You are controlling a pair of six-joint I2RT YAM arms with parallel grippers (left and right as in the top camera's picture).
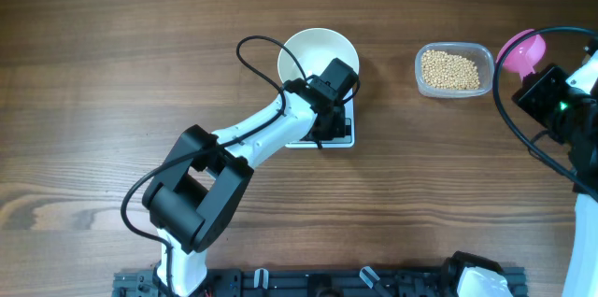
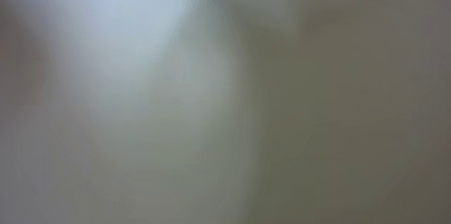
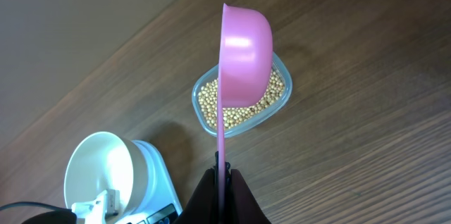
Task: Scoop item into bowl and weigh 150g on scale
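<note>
Your right gripper (image 3: 224, 176) is pinching the pink plastic scoop (image 3: 246, 55). Your left gripper (image 1: 334, 80) is sitting closed at the kitchen scale's buttons.

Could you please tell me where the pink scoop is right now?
In the overhead view the pink scoop is at the far right, its handle gripped in the right hand, just right of the clear tub of beans.

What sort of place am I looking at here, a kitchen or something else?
Probably a robot test bench, not a kitchen: two robot arms at a wooden table, with a white bowl on a kitchen scale, a clear tub of beans and a pink scoop.
</note>
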